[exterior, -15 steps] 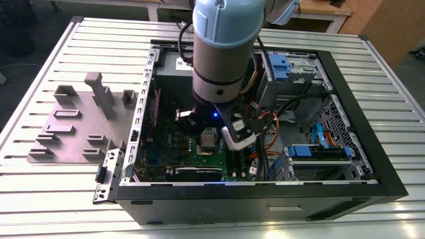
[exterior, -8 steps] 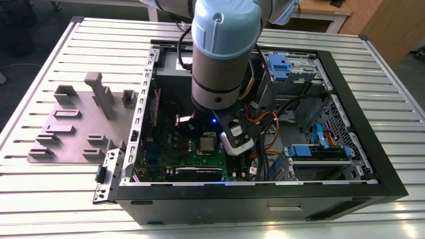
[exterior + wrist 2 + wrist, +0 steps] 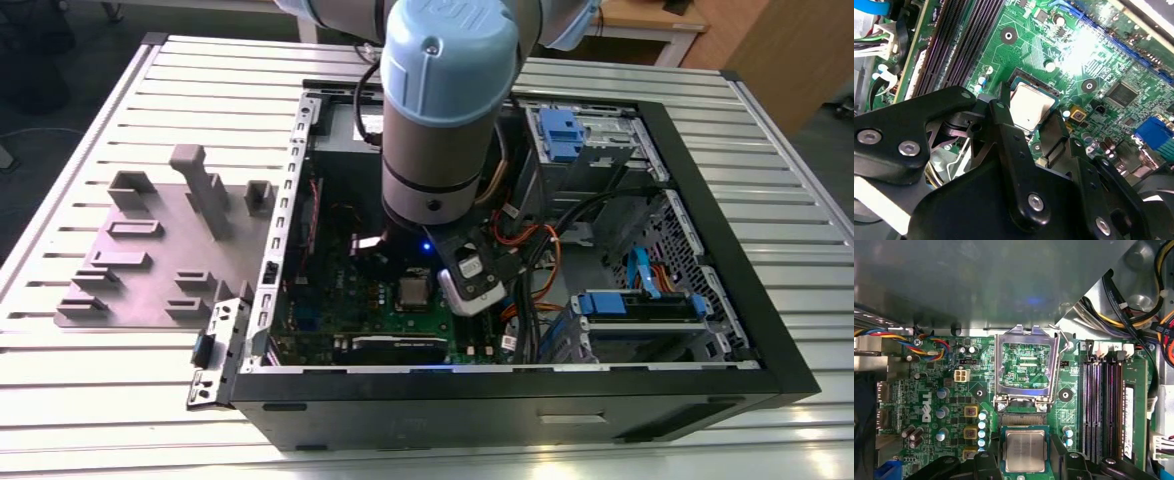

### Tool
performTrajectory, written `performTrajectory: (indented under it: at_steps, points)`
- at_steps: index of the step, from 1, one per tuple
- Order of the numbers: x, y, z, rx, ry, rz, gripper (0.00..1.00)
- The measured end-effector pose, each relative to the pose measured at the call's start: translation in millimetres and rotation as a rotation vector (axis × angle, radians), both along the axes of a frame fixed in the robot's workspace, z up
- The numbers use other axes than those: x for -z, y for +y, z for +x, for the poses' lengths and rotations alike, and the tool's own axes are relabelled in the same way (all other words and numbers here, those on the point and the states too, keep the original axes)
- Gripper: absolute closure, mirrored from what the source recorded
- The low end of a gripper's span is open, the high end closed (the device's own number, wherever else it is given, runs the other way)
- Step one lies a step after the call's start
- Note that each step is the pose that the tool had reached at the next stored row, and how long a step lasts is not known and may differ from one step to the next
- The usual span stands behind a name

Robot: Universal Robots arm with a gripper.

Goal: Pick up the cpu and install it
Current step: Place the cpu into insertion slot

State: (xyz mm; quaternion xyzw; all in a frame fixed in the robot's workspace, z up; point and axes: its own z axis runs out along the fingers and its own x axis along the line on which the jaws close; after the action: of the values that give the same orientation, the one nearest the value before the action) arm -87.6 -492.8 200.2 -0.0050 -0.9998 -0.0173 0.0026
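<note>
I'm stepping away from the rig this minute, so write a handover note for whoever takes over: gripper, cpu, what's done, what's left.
Gripper: down inside the open computer case, straddling the cpu. It grips the chip.
Cpu: metal top up, at the socket on the green motherboard. In the first wrist view a strip of socket contacts shows beside it, so seating is unconfirmed.
Socket frame: swung open, clear of the cpu.
Done: the cpu is at the socket.
Left: cpu not confirmed seated; socket frame not closed.
</note>
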Motion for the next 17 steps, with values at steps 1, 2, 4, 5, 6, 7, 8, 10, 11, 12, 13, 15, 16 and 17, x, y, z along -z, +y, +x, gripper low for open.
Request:
performTrajectory:
  at_steps: [1,2,4,5,6,7,8,10,11,12,13,15,16,17]
  points:
    - [0.6,0.0,0.0,0.001,0.0001,-0.0001,0.53]
    - [1.2,-0.1,0.0,0.001,0.0001,-0.0001,0.53]
    - [2.2,-0.1,-0.2,0.001,0.0001,-0.0002,0.53]
    - [2.8,0.0,-0.3,0.001,0.0001,-0.0001,0.53]
    - [3.5,0.0,-0.5,0.001,0.0000,-0.0001,0.53]
    - [4.1,0.0,-0.7,0.001,0.0000,-0.0001,0.53]
    - [4.6,-0.1,-1.0,0.001,0.0000,-0.0001,0.53]
    - [4.9,-0.1,-1.5,0.001,0.0002,-0.0002,0.53]
    - [5.0,-0.1,-1.8,0.001,0.0002,-0.0001,0.53]
    - [5.2,-0.1,-2.0,0.001,0.0001,-0.0001,0.53]
    - [5.5,0.0,-2.0,0.001,0.0000,0.0001,0.53]
    - [6.3,0.0,-2.0,0.001,0.0000,0.0009,0.53]
    - [6.7,0.0,-2.0,0.001,0.0000,0.0012,0.53]
    - [7.2,0.0,-2.1,0.001,0.0000,0.0017,0.53]
